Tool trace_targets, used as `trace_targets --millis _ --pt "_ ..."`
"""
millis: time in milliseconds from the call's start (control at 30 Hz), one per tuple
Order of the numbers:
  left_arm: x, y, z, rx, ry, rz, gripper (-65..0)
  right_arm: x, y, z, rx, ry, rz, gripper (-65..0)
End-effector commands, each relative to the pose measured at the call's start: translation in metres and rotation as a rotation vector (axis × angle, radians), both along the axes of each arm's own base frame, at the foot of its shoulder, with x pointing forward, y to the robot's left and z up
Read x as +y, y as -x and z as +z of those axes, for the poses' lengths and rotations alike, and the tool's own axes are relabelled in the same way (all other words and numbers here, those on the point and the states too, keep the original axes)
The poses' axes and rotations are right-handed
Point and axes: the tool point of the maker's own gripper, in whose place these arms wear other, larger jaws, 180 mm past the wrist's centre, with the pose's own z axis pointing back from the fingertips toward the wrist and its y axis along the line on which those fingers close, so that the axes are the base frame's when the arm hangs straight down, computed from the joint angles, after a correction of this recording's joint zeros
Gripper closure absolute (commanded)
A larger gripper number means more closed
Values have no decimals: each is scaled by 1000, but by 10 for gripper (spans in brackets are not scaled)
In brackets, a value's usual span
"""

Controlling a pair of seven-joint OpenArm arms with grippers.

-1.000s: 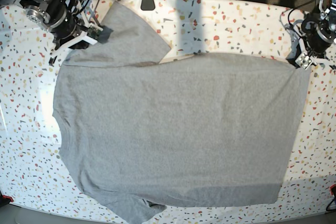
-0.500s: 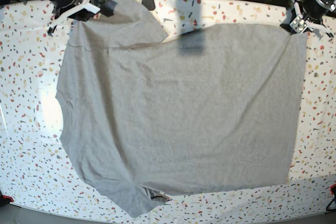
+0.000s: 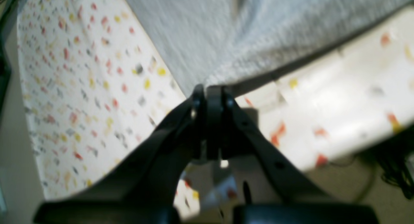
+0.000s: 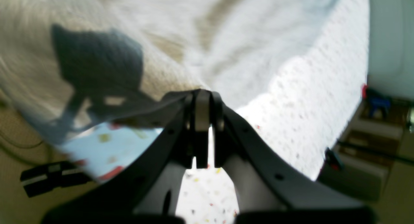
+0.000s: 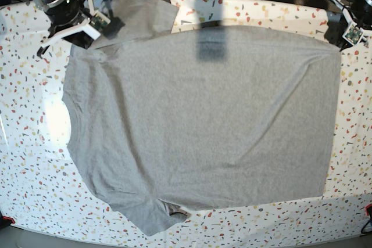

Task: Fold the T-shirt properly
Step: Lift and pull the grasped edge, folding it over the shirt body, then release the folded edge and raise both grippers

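- Two grippers hold the T-shirt (image 5: 203, 120), which lies spread nearly flat over the speckled terrazzo table (image 5: 23, 161); taking the shirt as landmark, one is at each of its far corners in the base view.
- At the shirt's far left corner, by the shoulder, the right gripper (image 5: 96, 24) shows in the base view only as white and black hardware touching the cloth; the right wrist view shows its black fingers (image 4: 218, 120) pressed together on a pinch of grey fabric, the right gripper (image 4: 202, 94) lifting that edge off the table.
- Across the shirt's middle the base view shows plain heather grey, lightly creased, one sleeve sticking out past the near left edge.
- At the shirt's far right corner, the left gripper (image 5: 350, 32) looks tiny in the base view; the left wrist view shows the left gripper (image 3: 210, 90) with jaws clamped on the hem corner.
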Motion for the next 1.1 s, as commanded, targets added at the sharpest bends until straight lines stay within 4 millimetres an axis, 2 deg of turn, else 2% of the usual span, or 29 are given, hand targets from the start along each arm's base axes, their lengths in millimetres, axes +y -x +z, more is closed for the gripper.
trace_targets --millis 0,133,200,367,467,633,800,900,1067 --pt "1 -12 14 -52 -1 -9 0 -1 -12 13 -51 -10 0 0" --pt "6 -35 23 -90 17 31 0 -20 -35 19 -100 -31 -84 0" --pt "11 -47 26 -103 43 67 0 -25 -44 13 -113 -69 -114 0" --pt "20 -69 30 -136 86 109 0 -19 -63 -13 -102 -211 -144 0" --pt "26 -77 29 -143 94 126 0 -15 -81 -21 -88 -291 -197 0" --pt "36 -87 26 -149 100 158 0 -11 -114 -14 -102 -378 -220 0" --pt "44 -101 29 -175 109 180 0 -10 -133 -3 -112 -428 -220 0" --pt "44 -109 29 -180 114 184 0 -17 -141 -5 -106 -433 -230 0" --pt "37 -120 6 -128 130 173 0 -28 -153 -7 -111 -451 -255 0"
